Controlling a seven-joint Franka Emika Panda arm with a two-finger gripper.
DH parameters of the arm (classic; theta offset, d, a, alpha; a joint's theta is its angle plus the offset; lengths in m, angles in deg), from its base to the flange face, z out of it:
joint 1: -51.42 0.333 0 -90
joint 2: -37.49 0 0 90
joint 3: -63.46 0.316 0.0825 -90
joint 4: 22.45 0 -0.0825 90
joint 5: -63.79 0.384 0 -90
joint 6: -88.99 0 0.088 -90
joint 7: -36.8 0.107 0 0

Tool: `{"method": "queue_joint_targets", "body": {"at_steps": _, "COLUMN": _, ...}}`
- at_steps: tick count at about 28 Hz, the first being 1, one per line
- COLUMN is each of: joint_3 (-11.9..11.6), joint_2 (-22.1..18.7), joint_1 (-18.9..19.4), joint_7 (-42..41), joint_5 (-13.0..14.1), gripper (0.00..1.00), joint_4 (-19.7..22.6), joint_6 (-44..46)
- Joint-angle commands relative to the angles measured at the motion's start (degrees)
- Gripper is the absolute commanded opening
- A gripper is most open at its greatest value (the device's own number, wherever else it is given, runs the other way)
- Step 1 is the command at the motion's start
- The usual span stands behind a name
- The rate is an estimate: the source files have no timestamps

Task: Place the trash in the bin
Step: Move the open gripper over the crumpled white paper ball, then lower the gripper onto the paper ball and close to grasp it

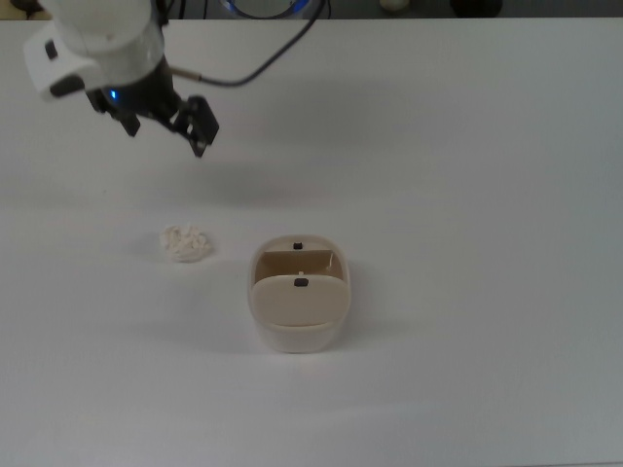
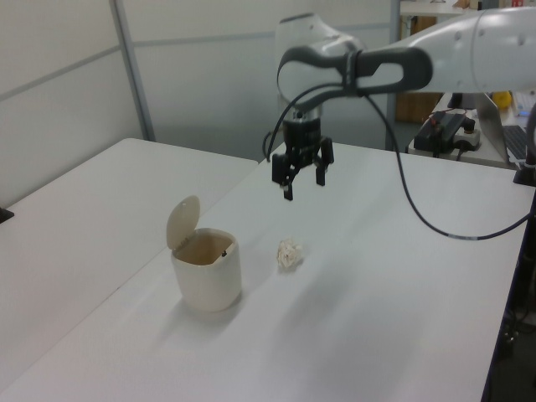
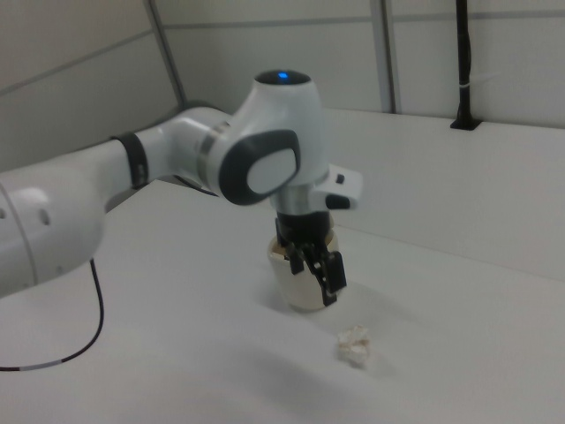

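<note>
The trash (image 1: pixel 185 243) is a small lumpy off-white paper wad lying on the white table, just to the top view's left of the bin (image 1: pixel 300 309). The bin is cream-beige, with its flap lid (image 2: pixel 182 221) swung up and the tan inside showing. My gripper (image 1: pixel 165 138) hangs open and empty above the table, beyond the wad and apart from it. In the left view the gripper (image 2: pixel 303 188) is above and behind the trash (image 2: pixel 290 253), right of the bin (image 2: pixel 207 270). In the right view the gripper (image 3: pixel 322 281) partly hides the bin (image 3: pixel 298 299); the trash (image 3: pixel 355 344) lies nearer.
A black cable (image 2: pixel 419 209) loops from the arm over the table in the left view. A laptop and other gear (image 2: pixel 502 126) sit past the table's far right edge. A second white table (image 2: pixel 75 209) adjoins at the left view's left.
</note>
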Motion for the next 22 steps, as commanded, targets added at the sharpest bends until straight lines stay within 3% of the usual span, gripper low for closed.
{"method": "queue_joint_targets", "body": {"at_steps": 1, "joint_3": -0.16, "joint_2": 3.14, "joint_1": 0.31, "joint_7": 4.09, "joint_5": -2.52, "gripper": 1.0, "joint_4": 1.04, "joint_6": -4.19}}
{"method": "queue_joint_targets", "body": {"at_steps": 11, "joint_3": -0.16, "joint_2": 10.52, "joint_1": 0.05, "joint_7": 7.79, "joint_5": -2.89, "gripper": 1.0, "joint_4": 2.02, "joint_6": -14.13}}
{"method": "queue_joint_targets", "body": {"at_steps": 22, "joint_3": -0.07, "joint_2": 13.69, "joint_1": 0.66, "joint_7": 7.87, "joint_5": -2.89, "gripper": 1.0, "joint_4": 3.42, "joint_6": -17.83}}
